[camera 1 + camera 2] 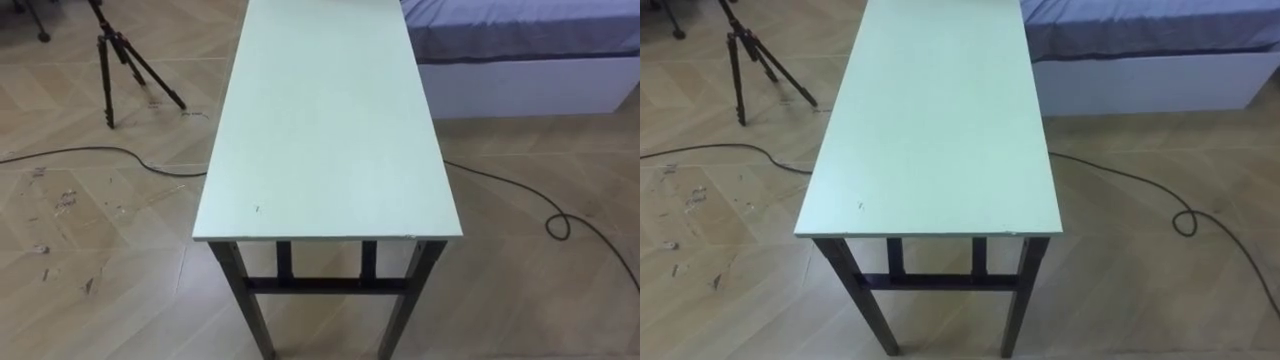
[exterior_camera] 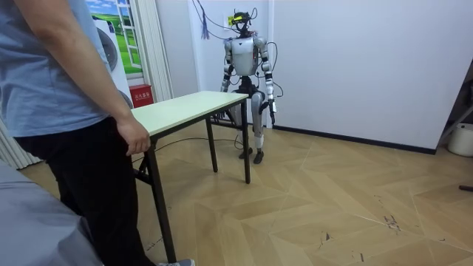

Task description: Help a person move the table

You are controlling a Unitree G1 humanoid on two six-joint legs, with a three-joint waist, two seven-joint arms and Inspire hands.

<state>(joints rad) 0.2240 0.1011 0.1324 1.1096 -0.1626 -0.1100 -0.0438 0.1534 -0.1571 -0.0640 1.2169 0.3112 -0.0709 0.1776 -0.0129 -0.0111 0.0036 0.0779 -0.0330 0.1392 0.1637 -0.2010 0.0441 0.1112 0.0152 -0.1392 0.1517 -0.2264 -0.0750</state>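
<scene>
Right now the table [image 1: 320,120] stands lengthwise straight ahead of me, its short end just below my eyes. Its top is a long, pale green rectangle, smooth and flat, with a tiny dark mark [image 1: 256,209] near the corner on my left. Black metal legs [image 1: 240,290] carry it, joined at my end by a low crossbar [image 1: 325,285]. It rests on a herringbone wood floor [image 1: 90,260].

From the room view, I stand upright at the far end, close to the tabletop. My left hand [image 2: 272,106] hangs by my hip, apart from the table, too small to make out how it is held. My right hand is hidden behind the tabletop. At the opposite end stands a person [image 2: 66,89], whose hand [image 2: 135,140] sits at the table's edge.

A tripod [image 1: 115,55] stands off to my left, a bed [image 1: 520,30] to my right, and a cable [image 1: 560,225] winds across the floor.
</scene>
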